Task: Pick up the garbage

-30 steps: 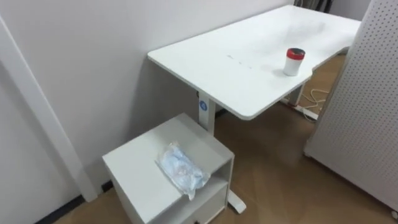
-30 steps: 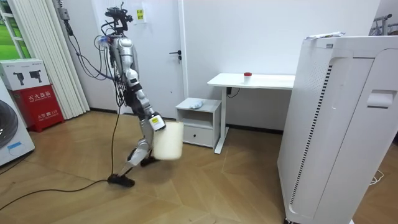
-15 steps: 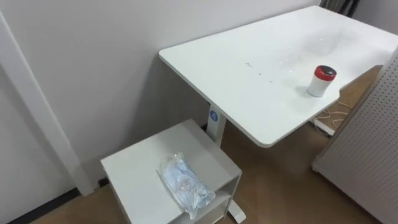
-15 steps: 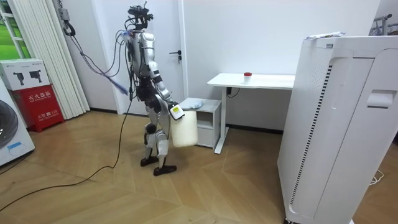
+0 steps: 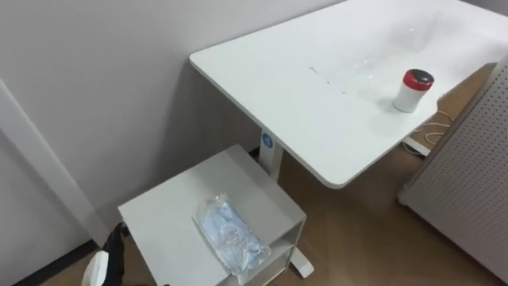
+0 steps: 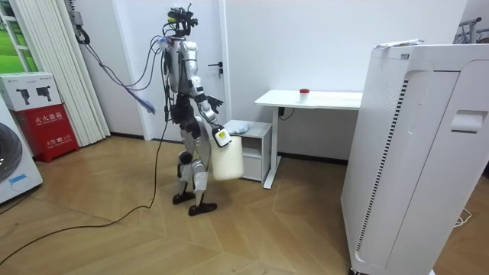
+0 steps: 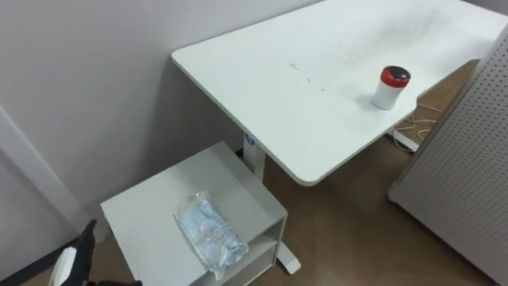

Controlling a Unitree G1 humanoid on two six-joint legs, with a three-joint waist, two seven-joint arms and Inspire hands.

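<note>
Garbage: crumpled clear plastic bag (image 5: 232,238), lying on the white cabinet (image 5: 159,218), near its front edge.
Left hand (image 5: 117,250): you see it beside the cabinet's left corner, fingers loosely spread, empty.
Right hand (image 6: 217,134): at the white bin (image 6: 228,159); grip you cannot tell.
Desk (image 5: 317,95): carries a red-lidded cup (image 5: 413,90).

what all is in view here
crumpled clear plastic bag with blue contents: one, clear, on the cabinet
low white cabinet: one, white, beside the desk
white desk: one, white, by the wall
small white can with red lid: one, white, on the desk
white plastic bin: one, white, hanging at the right hand
perforated white panel: one, white, right of the desk
left hand: one, dark, eye view's lower left
right hand: one, dark, at the bin's top
</note>
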